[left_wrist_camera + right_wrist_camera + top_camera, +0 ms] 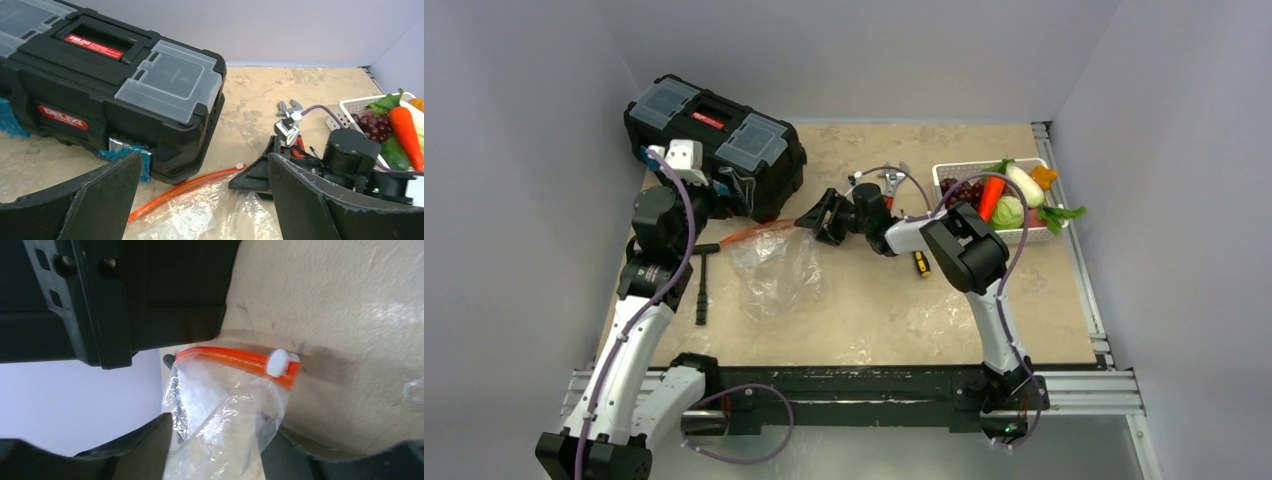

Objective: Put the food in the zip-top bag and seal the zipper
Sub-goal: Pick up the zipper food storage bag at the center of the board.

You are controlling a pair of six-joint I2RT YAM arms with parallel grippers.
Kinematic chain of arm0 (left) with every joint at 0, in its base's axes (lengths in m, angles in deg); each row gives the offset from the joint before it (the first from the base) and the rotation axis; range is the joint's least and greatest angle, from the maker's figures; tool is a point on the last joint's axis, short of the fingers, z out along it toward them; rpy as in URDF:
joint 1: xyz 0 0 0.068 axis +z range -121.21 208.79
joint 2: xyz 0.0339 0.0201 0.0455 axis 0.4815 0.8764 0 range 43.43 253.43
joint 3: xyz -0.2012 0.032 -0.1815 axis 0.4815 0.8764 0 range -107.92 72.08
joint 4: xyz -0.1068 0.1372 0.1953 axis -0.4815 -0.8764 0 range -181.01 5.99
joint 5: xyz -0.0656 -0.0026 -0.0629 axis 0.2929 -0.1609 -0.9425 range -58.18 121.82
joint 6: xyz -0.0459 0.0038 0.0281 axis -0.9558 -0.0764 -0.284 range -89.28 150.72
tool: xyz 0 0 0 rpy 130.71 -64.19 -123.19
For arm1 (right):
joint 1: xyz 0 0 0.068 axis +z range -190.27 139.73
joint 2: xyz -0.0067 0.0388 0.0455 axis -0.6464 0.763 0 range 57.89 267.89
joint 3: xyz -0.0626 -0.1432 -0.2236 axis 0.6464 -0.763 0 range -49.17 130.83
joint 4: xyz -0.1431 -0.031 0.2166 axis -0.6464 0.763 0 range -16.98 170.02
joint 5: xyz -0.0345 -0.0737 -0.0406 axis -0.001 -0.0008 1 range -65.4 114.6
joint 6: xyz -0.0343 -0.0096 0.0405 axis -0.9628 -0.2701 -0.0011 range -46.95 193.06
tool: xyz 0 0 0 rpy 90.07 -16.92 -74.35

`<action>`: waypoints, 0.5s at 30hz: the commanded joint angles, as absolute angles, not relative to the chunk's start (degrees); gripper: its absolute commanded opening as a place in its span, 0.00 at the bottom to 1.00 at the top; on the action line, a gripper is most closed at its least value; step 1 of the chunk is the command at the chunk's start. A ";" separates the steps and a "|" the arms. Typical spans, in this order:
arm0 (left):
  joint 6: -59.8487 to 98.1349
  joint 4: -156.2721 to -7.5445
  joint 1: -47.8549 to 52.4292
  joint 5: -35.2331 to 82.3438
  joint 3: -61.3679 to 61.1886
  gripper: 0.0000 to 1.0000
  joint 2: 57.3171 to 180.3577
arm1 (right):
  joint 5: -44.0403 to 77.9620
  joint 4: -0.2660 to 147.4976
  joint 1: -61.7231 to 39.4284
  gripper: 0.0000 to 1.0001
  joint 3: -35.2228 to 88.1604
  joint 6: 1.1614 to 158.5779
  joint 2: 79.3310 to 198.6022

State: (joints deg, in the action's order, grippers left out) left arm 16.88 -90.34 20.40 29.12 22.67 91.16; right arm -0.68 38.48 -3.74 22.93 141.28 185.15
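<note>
Right gripper (pixel 812 216) is reaching across to the mouth corner of the zip-top bag (pixel 776 272). Its jaws are standing partly apart with crinkled film lying between them. Whether the pads are actually pinching that film, I cannot tell from the wrist view.

Left gripper (pixel 200 195) is hanging wide open and empty over the zipper (pixel 230 357), beside the toolbox (pixel 714 140).

Bag is lying flat mid-table, apparently holding nothing. Food (pixel 991 197) is sitting in the basket (pixel 944 170), well apart at the far right.

Risks:
- Jaws catching both layers just below the slider (pixel 278 363), pinning the mouth shut.
- Thin film slipping free on lift.
- Bag dragging against the toolbox.
</note>
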 commanded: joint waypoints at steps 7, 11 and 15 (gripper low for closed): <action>17.48 -91.70 20.26 22.32 18.19 0.93 92.66 | -5.59 27.41 -3.08 0.03 21.12 139.61 181.58; 17.06 -91.80 20.26 20.37 17.79 0.92 93.47 | -6.13 26.51 -4.80 0.00 17.63 137.26 175.57; 16.77 -92.07 20.26 18.64 17.24 0.91 94.13 | -6.97 29.58 -8.03 0.00 14.88 131.25 169.45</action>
State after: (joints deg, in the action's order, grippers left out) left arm 16.79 -92.85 20.40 21.80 19.96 93.74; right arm -5.24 31.72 -4.64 16.24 138.00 177.56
